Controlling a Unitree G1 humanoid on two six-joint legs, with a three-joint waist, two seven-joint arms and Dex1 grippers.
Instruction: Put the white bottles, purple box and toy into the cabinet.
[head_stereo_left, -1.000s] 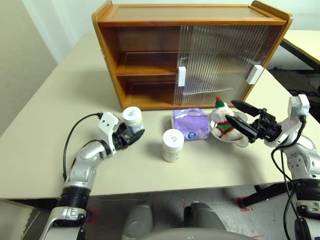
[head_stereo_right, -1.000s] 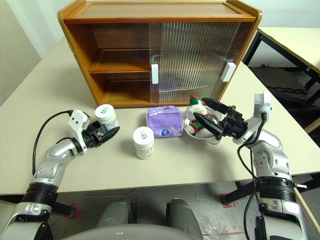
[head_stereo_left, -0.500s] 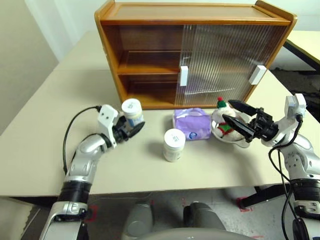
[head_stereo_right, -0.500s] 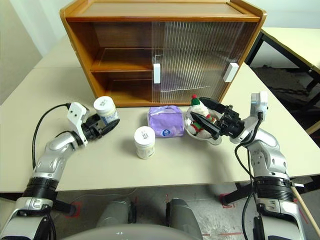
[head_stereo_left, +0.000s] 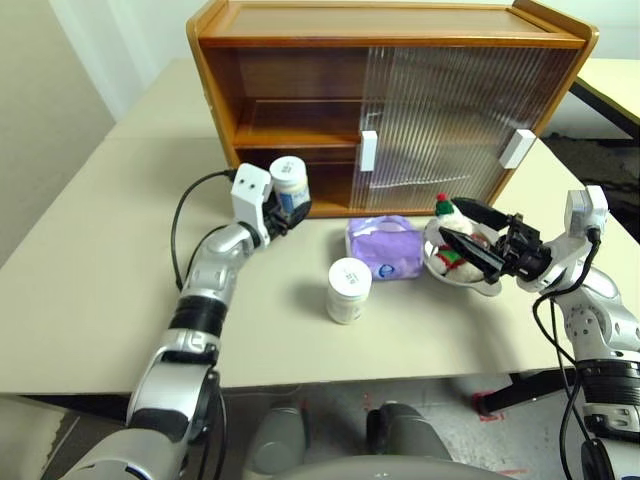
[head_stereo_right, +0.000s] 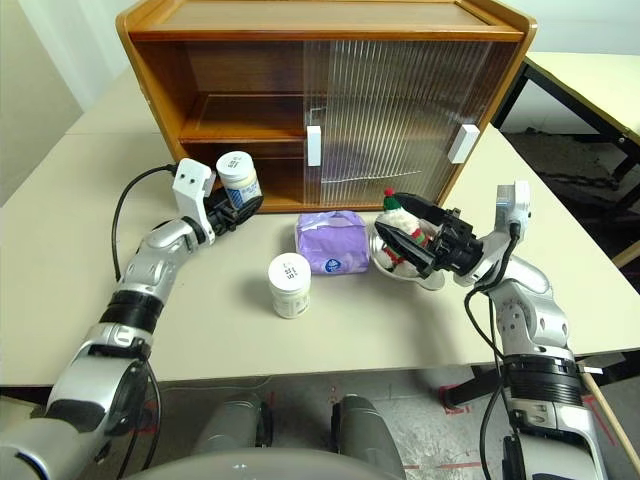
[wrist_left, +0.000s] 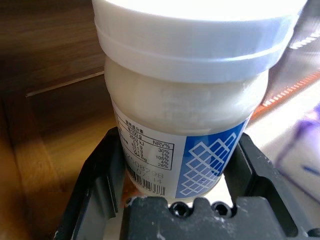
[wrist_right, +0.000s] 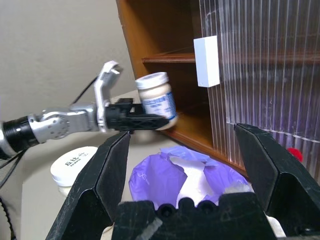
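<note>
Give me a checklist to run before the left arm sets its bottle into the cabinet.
1. Left gripper shut on white bottle: ok.
2. Bottle upright: ok.
3. Cabinet open on the left side: ok.
4. Bottle lined up with the lower compartment: ok.
5. Right gripper open, over the toy, out of the way: ok.
6. Room inside behind the sliding doors: cannot tell.
</note>
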